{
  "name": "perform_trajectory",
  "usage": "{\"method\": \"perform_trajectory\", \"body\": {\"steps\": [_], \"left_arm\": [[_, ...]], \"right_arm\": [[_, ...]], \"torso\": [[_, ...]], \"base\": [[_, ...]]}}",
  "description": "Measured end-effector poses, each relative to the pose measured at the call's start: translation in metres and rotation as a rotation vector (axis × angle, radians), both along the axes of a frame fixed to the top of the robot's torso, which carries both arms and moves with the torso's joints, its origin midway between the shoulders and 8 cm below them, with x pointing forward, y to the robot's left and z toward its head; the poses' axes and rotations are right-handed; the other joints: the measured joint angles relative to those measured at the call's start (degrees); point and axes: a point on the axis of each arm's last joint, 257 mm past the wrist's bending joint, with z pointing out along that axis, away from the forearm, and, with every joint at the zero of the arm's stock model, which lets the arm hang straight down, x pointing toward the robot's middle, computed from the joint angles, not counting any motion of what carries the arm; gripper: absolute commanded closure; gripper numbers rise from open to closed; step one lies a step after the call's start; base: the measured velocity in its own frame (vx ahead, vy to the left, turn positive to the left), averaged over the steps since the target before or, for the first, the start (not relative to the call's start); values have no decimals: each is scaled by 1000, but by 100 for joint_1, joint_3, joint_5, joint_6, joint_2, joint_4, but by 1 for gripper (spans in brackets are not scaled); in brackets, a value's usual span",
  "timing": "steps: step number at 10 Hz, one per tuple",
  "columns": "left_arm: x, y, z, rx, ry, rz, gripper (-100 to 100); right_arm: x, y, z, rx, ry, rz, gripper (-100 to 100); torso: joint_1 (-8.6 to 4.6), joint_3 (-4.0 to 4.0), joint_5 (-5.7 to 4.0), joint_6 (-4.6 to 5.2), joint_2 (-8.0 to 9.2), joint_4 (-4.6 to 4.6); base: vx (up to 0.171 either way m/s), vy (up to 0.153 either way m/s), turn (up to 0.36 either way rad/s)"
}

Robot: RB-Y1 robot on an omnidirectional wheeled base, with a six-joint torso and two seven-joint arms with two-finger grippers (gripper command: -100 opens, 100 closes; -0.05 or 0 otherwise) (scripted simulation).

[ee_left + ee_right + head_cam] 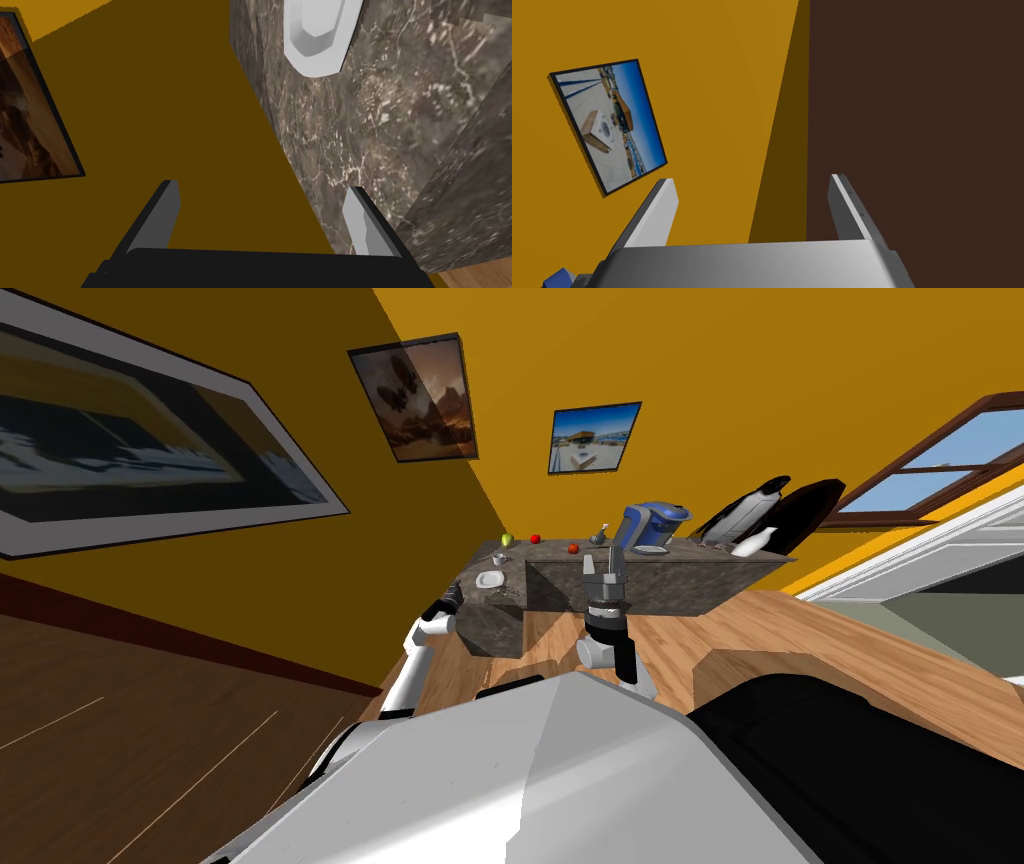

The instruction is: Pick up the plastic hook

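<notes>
Plastic hook [601, 533] is, I believe, the small grey piece standing far back on the marble worktop [680, 583], still ungrasped. The left gripper [455, 591] and the right gripper [602, 560] both hold their fingers wide and empty, probably ready for the reach.

The dark marbled stone tabletop [690, 585] is running in an L along the corner. A white plate [489, 579] is lying on its left leg, a small cup [499, 558] just beside it. Further back a green fruit [507, 540], a small red thing [535, 538] and a second red thing [572, 548] are sitting, and a blue and grey machine [648, 528] is standing toward the right.
</notes>
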Motion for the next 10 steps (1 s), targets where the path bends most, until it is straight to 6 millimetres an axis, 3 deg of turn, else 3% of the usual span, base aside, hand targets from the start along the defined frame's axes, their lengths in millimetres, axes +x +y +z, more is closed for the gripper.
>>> {"method": "perform_trajectory", "body": {"steps": [10], "left_arm": [[21, -34, -43, 14, 281, -41, -100]], "right_arm": [[0, 0, 0, 0, 0, 0, 0]], "torso": [[-7, 0, -1, 1, 0, 0]], "base": [[24, -4, -16]]}}
